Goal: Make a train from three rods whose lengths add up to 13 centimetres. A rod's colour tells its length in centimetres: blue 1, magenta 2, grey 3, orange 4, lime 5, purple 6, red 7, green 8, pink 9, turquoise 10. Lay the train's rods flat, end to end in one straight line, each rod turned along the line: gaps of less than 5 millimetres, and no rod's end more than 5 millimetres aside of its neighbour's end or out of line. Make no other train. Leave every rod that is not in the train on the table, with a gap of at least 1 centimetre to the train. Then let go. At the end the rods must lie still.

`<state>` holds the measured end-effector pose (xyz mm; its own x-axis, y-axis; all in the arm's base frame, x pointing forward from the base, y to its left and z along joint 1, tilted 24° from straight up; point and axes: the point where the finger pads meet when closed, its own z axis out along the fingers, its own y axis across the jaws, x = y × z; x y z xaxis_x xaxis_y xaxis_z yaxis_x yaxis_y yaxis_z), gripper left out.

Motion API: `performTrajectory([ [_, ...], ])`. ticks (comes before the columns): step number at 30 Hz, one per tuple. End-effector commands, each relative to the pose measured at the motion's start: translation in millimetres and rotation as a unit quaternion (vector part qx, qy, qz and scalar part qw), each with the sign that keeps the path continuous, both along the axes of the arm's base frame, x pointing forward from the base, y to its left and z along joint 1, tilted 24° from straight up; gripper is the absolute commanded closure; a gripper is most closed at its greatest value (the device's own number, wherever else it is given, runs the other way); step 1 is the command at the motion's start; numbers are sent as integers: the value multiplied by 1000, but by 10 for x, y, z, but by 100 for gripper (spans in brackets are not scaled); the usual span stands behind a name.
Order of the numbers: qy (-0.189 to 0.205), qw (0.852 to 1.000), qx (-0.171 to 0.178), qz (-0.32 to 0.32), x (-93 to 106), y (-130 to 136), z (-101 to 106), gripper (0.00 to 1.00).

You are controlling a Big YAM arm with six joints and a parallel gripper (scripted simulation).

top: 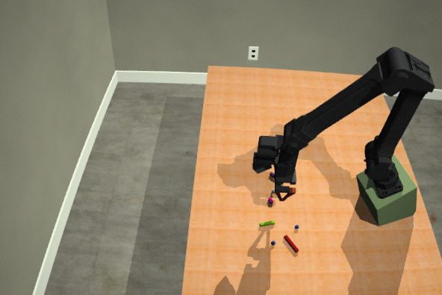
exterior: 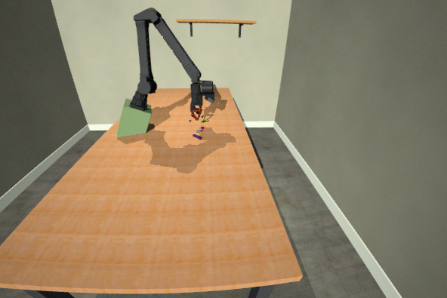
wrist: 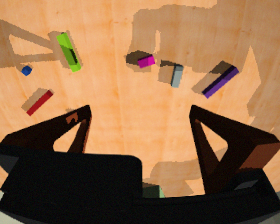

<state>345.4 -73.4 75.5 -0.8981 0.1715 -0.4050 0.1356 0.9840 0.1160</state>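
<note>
My gripper [top: 286, 196] [exterior: 196, 117] [wrist: 140, 110] is open and empty above the table. Ahead of its fingers in the wrist view lie a magenta rod [top: 270, 200] [exterior: 202, 127] [wrist: 146, 61], a grey rod [top: 273, 191] [exterior: 198, 131] [wrist: 177, 76] turned differently, and a slanted purple rod [top: 272, 175] [exterior: 197, 136] [wrist: 221, 81]. A lime rod [top: 266, 223] [exterior: 205, 121] [wrist: 64, 41] lies apart at the upper left there. A red rod [top: 291, 243] [wrist: 39, 103] lies slanted near one blue rod [top: 273, 243] [exterior: 202, 117] [wrist: 26, 70]. Another blue rod [top: 296, 227] [exterior: 189, 121] is not visible in the wrist view. No rods touch.
The green base block [top: 397, 206] [exterior: 134, 121] carries the arm at one side of the wooden table [top: 239, 113] [exterior: 170, 227]. The table's opposite long edge runs beyond the rods. A shelf [exterior: 216, 21] hangs on the wall.
</note>
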Motion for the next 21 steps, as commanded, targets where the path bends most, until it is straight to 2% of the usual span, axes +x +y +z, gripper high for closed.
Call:
performTrajectory([
  [1,6,1000,6,-1,-8,45,-69,0],
  [5,8,999,21,-42,-26,-49,-72,0],
  [8,12,994,45,-95,-31,-87,-78,0],
  [10,12,994,44,-96,-32,-91,-79,0],
  [13,11,987,67,-146,8,-140,-40,0],
  [18,8,981,80,-175,43,-176,-4,0],
  [19,6,974,93,-207,80,-218,34,0],
  [21,6,974,93,-207,80,-219,34,0],
])
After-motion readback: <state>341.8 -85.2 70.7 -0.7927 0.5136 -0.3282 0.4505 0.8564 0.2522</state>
